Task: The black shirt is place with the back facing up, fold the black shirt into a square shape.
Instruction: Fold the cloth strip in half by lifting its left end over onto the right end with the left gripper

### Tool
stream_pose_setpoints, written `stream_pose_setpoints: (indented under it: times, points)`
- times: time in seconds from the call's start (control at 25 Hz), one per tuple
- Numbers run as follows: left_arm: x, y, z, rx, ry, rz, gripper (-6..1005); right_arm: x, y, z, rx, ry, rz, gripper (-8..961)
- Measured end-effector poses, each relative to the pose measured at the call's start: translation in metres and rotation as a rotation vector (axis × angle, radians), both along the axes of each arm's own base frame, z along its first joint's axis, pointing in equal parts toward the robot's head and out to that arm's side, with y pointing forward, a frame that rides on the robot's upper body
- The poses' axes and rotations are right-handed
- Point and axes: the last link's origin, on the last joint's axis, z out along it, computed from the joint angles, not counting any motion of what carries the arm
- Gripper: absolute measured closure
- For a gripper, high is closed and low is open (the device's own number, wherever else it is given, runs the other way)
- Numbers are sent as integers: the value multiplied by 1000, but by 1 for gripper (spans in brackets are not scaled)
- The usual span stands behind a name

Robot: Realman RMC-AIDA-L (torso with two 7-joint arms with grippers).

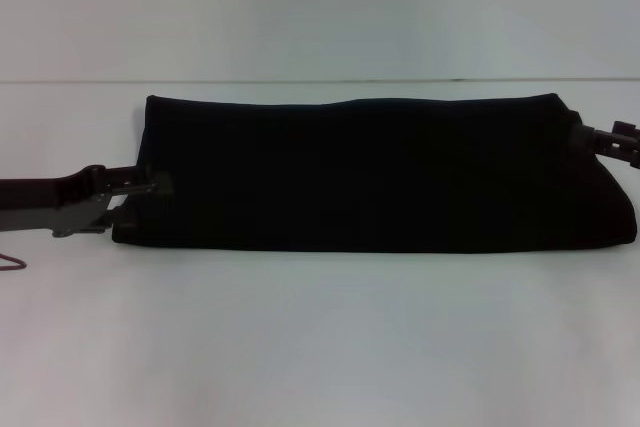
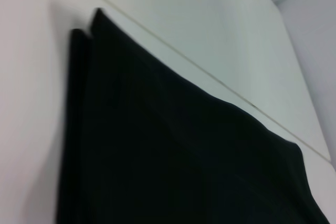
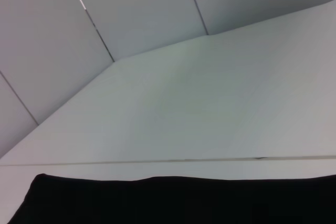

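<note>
The black shirt (image 1: 380, 172) lies on the white table (image 1: 320, 347) folded into a long flat band that runs left to right. My left gripper (image 1: 135, 202) is at the band's left end, open above its edge. My right gripper (image 1: 590, 137) is at the band's right end, near the far corner, and merges with the dark cloth. The left wrist view shows the shirt (image 2: 173, 161) with two stacked layers at one corner. The right wrist view shows only a strip of the shirt (image 3: 178, 200) against the table.
A thin reddish wire (image 1: 12, 262) shows at the head view's left edge, below the left arm. A pale wall (image 1: 320, 7) stands behind the table's far edge. Bare table lies in front of the shirt.
</note>
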Motion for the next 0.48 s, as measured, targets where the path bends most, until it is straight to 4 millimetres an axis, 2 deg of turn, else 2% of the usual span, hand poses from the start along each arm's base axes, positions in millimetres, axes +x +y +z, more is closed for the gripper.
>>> stream_pose_setpoints:
  times: [0.48]
  points:
    - [-12, -2, -10, -22, -63, 199, 106, -6, 2, -2, -7, 22, 9, 21]
